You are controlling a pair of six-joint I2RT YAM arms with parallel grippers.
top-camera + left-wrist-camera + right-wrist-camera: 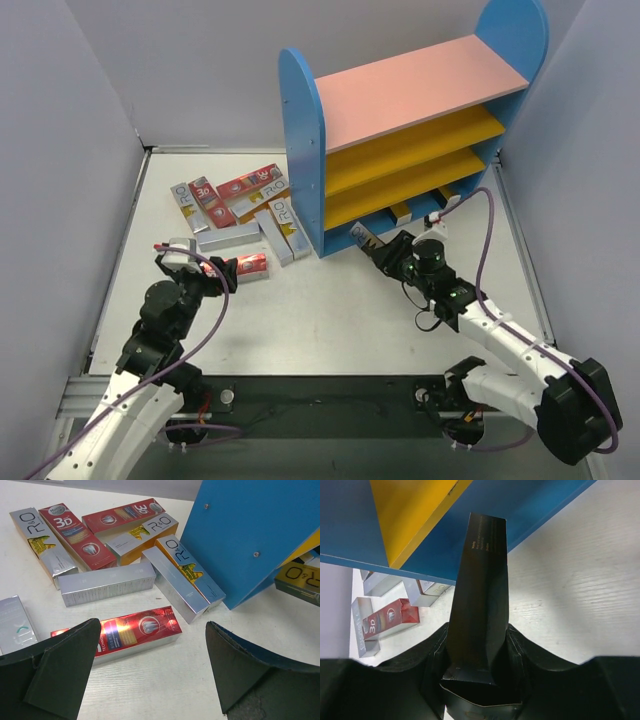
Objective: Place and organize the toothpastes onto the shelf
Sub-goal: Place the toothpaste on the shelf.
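Note:
The shelf (300, 130) stands at the back right, with a pink top board, yellow middle boards and blue sides. Several silver and red toothpastes (240, 205) lie in a loose pile on the table to its left. My left gripper (222, 272) is open and empty, well above the table. A red toothpaste box (135, 630) lies just ahead of its jaws. My right gripper (385, 252) is shut on a dark toothpaste box (482, 580). The box's far end (365, 236) points at the shelf's bottom level, near the left blue panel (540, 510).
Two boxes (400, 212) lie on the shelf's bottom level. A silver box (15, 625) lies to the left of my left gripper. The blue side panel (240, 530) stands close to the right of the pile. Grey walls close in the table on both sides.

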